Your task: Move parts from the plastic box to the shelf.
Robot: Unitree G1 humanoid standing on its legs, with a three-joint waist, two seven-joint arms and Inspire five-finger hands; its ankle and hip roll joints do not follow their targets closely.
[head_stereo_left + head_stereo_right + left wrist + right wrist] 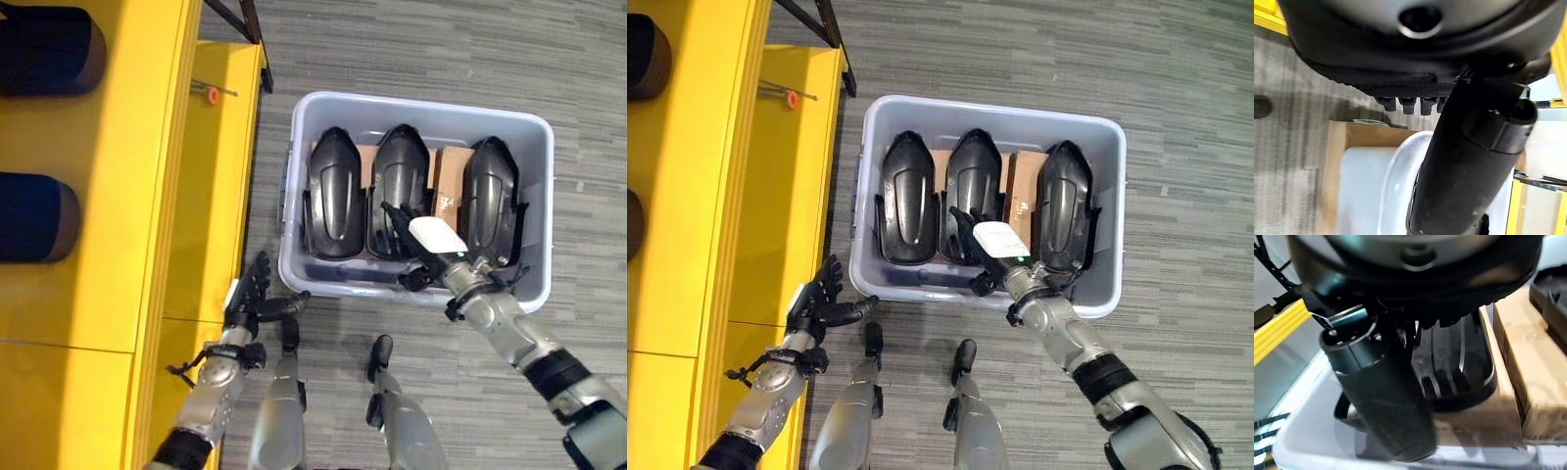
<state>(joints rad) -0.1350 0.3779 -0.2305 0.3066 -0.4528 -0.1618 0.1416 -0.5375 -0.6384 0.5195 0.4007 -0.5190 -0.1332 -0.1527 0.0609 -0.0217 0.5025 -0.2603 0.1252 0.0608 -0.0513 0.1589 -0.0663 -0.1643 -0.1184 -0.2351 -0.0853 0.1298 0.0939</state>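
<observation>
Right hand reaching into the grey plastic box, fingers stretched straight over the near end of the middle black part, nothing grasped. Left hand hanging over the floor between box and yellow shelf, fingers relaxed and spread, empty. Three black moulded parts upright side by side in the box, brown cardboard behind them; two dark parts on the shelf, well apart from the box.

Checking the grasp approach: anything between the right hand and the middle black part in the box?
Nothing visible. The right hand is already inside the plastic box, fingers reaching onto the middle black part; cardboard sits beside it, not between.
</observation>
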